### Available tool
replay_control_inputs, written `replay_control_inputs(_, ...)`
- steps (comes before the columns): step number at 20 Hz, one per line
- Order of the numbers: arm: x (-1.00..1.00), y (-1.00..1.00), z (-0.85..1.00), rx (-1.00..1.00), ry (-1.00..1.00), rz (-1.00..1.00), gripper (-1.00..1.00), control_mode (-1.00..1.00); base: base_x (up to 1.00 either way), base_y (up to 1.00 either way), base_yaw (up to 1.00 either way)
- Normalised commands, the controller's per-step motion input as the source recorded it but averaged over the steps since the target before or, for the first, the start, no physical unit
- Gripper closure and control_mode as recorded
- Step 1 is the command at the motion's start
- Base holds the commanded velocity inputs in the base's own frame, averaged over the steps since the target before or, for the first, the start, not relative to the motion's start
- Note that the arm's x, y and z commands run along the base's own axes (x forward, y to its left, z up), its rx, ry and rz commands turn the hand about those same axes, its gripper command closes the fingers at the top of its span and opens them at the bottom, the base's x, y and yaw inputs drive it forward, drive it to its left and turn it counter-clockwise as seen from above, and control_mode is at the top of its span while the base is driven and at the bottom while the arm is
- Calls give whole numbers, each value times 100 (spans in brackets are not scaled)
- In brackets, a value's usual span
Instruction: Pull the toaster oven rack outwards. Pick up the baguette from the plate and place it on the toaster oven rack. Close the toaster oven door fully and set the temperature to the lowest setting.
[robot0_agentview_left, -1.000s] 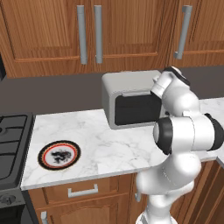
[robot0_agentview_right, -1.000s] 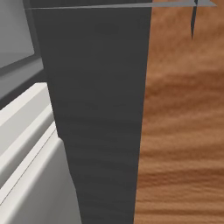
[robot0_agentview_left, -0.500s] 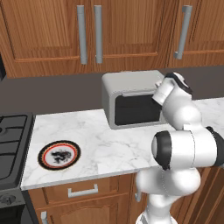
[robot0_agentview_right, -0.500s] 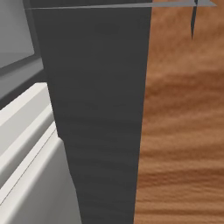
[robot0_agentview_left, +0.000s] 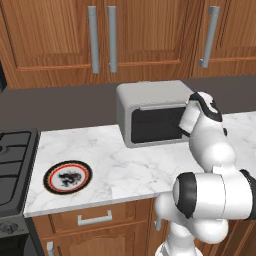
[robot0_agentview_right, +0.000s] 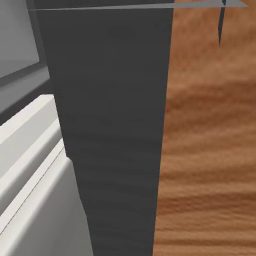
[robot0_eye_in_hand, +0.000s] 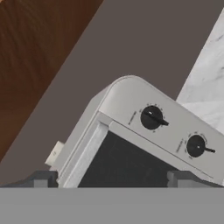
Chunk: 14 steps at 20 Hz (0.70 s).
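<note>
The toaster oven (robot0_agentview_left: 150, 112) stands at the back of the marble counter, and its door (robot0_agentview_left: 154, 125) is shut, dark glass facing out. My hand hangs in front of the oven's right end. In the hand view my gripper (robot0_eye_in_hand: 111, 181) is open, its fingertips (robot0_eye_in_hand: 41, 179) wide apart before the door glass (robot0_eye_in_hand: 127, 168). The two black knobs (robot0_eye_in_hand: 151, 117) sit on the right front panel just beyond. The plate (robot0_agentview_left: 67, 176) lies near the counter's left front with nothing on it. The baguette and the rack are hidden.
A black stove (robot0_agentview_left: 12, 155) borders the counter on the left. Wooden wall cabinets (robot0_agentview_left: 100, 40) with grey bar handles hang above. Bare marble (robot0_agentview_left: 130, 165) lies between plate and oven. The right base view sits close against a dark panel (robot0_agentview_right: 110, 125) and a wood surface (robot0_agentview_right: 210, 150).
The arm has folded lower and the hand has sunk slightly, shifting right along the oven front. The jaws stay open. The oven and plate have not moved.
</note>
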Motion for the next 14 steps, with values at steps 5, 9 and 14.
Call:
replay_control_inputs(5, -43, -51, 45, -1, 15, 0, -100, -100, 0, 0, 0)
replay_control_inputs(9, -33, -61, 33, -10, 20, 0, -100, -100, 0, 0, 0)
replay_control_inputs(14, -17, -57, 26, -17, 26, 1, -100, -100, 0, 0, 0)
